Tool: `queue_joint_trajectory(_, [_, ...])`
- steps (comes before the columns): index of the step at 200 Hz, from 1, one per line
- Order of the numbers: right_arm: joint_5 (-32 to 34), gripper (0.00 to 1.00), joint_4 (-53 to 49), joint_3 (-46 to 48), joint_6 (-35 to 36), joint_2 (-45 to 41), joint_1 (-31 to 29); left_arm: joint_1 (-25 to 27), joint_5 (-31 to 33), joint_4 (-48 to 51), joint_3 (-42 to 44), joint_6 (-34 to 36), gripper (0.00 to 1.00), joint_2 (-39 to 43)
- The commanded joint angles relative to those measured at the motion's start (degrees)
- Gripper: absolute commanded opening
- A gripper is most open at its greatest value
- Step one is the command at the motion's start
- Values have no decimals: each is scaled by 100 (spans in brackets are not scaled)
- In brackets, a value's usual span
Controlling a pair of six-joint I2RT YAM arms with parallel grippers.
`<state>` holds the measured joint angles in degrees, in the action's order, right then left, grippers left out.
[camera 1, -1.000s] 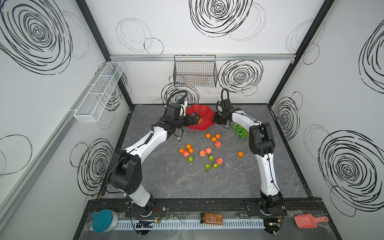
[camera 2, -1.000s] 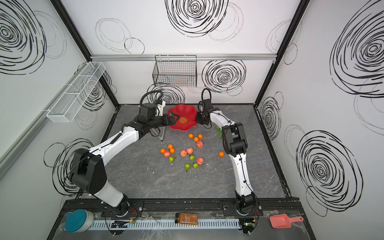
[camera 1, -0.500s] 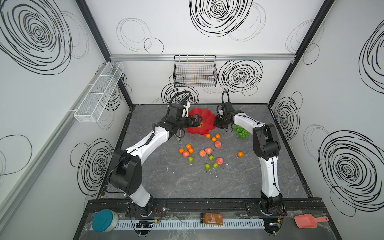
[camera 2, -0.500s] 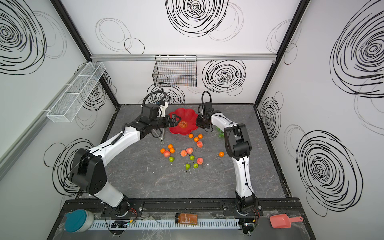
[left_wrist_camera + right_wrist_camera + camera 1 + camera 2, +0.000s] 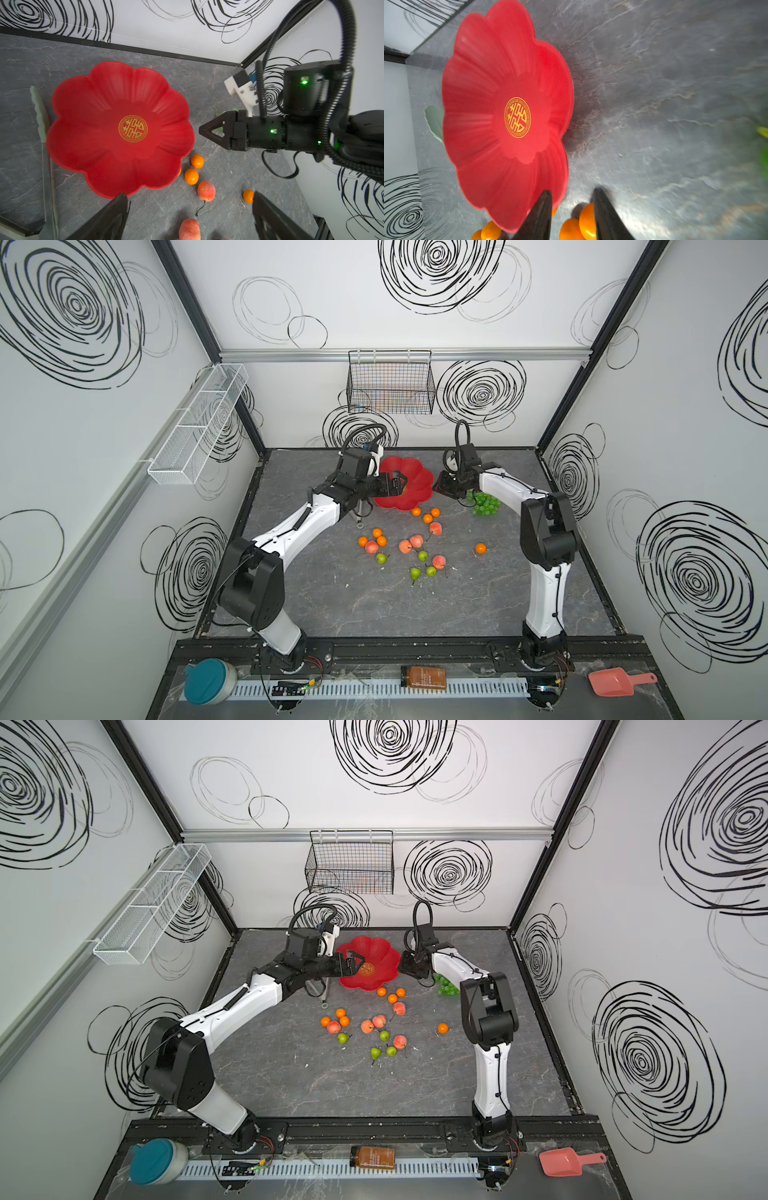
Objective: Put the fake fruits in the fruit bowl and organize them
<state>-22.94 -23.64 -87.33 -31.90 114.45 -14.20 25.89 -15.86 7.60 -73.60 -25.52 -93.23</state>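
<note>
The right hand (image 5: 573,190) has just let go of the fruit bowl (image 5: 417,472) at its 3 o'clock rim; the left hand (image 5: 397,484) hangs released. The bowl sits empty, and the fake fruits (image 5: 417,540) wait at its 6 o'clock.

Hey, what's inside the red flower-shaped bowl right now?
Only the gold mark at the centre of the fruit bowl; no fruit. The left wrist view shows its inside, though in a top view the left gripper covers part. Tangerines lie outside.

My left arm (image 5: 291,526) and right arm (image 5: 505,489) wear white shells between black joints, with ribbed black cables (image 5: 259,87), small green lights (image 5: 304,82) and black triangular fingers (image 5: 204,130).
</note>
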Motion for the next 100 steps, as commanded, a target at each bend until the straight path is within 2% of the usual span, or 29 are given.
queue_joint_trajectory(1, [211, 38, 476, 607, 50, -748, 326, 331, 133, -549, 113, 269, 96, 211])
queue_joint_trajectory(32, [694, 39, 423, 1235, 282, -1210, 782, 790, 411, -724, 250, 462, 96, 231])
queue_joint_trajectory(55, [672, 39, 502, 1548, 395, -1363, 1027, 1117, 502, -762, 249, 503, 96, 149])
queue_joint_trajectory(100, [425, 34, 523, 1440, 706, -1097, 780, 1337, 659, -1215, 491, 195, 96, 138])
